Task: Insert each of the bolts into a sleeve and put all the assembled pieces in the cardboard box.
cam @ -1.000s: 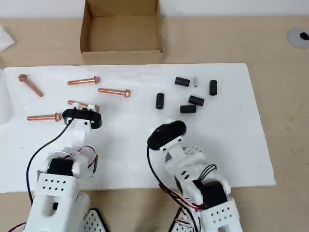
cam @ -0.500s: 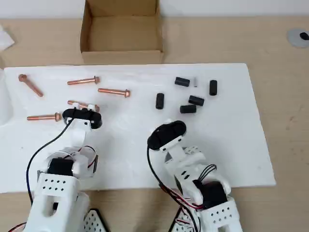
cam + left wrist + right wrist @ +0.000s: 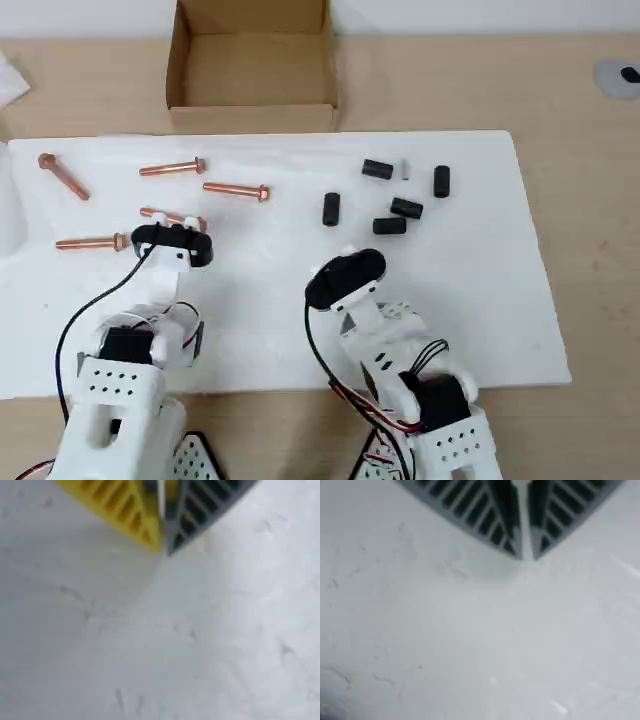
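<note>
Several copper bolts (image 3: 235,189) lie on the left part of the white foam sheet (image 3: 480,290), and several black sleeves (image 3: 389,226) lie at its middle right. The open cardboard box (image 3: 252,68) stands behind the sheet. My left gripper (image 3: 164,549) is shut, its yellow and grey fingers together with the tips close over bare foam; in the high view the left arm (image 3: 172,244) sits just in front of a bolt (image 3: 172,217). My right gripper (image 3: 524,556) is shut over bare foam, and the right arm (image 3: 345,277) is in front of the sleeves.
The wooden table (image 3: 580,180) surrounds the foam sheet. A grey round fitting (image 3: 618,77) sits at the far right edge. Cables run from both arm bases at the front.
</note>
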Robot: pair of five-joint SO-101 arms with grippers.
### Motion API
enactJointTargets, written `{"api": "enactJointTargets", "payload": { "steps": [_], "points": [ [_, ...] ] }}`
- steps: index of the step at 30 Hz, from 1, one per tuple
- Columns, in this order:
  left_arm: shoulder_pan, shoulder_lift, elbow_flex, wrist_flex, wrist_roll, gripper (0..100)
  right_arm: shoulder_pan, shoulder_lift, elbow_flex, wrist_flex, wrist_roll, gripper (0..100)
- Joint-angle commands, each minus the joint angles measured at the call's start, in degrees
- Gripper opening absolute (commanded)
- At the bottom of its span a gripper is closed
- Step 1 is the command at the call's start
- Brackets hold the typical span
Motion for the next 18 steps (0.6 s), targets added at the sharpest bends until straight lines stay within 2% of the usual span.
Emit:
{"api": "enactJointTargets", "payload": {
  "steps": [1, 6, 8, 11, 15, 18],
  "points": [
    [1.4, 0.4, 0.0, -0.9, -0.3, 1, 0.6, -6.5, -0.1, -1.0, 0.2, 1.0],
    [-0.1, 0.8, -4.7, -2.1, -0.1, 0, 2.1, -6.1, -1.2, -2.7, -1.7, 0.9],
    [-4.4, 1.0, -9.7, -2.4, 1.1, 0, 5.5, -6.1, -2.3, -3.2, -4.5, 0.9],
    [-12.7, 2.6, -20.3, -2.0, 1.9, 1, 9.3, -4.0, -4.8, -2.5, -4.7, 0.9],
    [-19.3, 15.3, -34.1, 0.2, 2.1, 0, 10.2, 8.2, -13.1, -2.8, -4.7, 0.9],
    [-21.8, 29.1, -44.1, 3.3, 6.3, 0, 10.1, 23.1, -24.0, -3.7, -5.0, 0.9]
  ]
}}
